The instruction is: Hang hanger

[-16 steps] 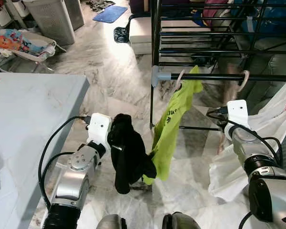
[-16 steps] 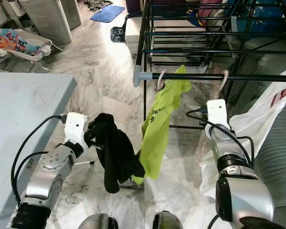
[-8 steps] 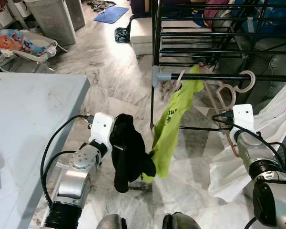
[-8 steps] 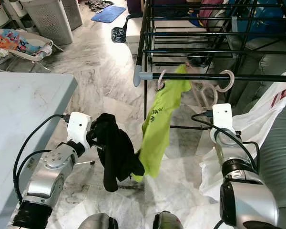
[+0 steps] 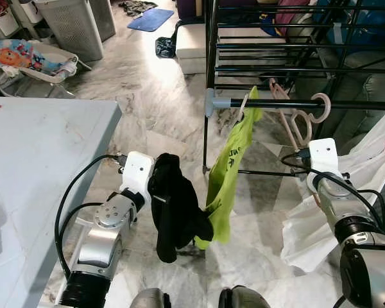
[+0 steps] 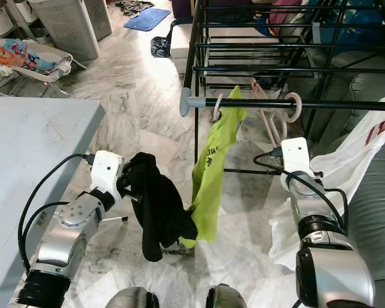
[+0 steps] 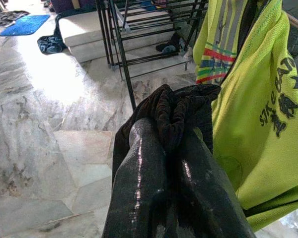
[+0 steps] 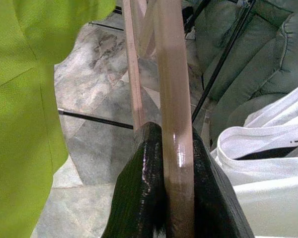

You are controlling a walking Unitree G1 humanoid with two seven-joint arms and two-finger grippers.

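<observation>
A pink hanger [image 5: 300, 122] has its hook [image 5: 322, 102] over the black rail [image 5: 289, 102] of the drying rack. My right gripper [image 8: 173, 136] is shut on the hanger's lower bar, just below the rail and under my white wrist box [image 5: 324, 154]. Further left on the same rail, a lime-green shirt [image 5: 230, 173] hangs from another pink hanger [image 5: 243, 106]. My left gripper [image 7: 164, 148] is shut on a black garment [image 5: 174, 215], which is bunched over its fingers and droops beside the shirt's lower edge.
A grey table [image 5: 38, 160] stands close on my left. The black drying rack [image 5: 276, 51] stands ahead, and a white plastic bag [image 5: 372, 160] lies on a grey sofa [image 6: 372, 212] to the right. A laundry basket [image 5: 70, 25], a baby bouncer [image 5: 25, 54] and a blue mat [image 5: 147, 18] lie beyond the marble floor.
The right gripper's hanger has swung up and its hook has slid a little left along the rail. The green shirt has twisted narrower. The left arm barely moved.
</observation>
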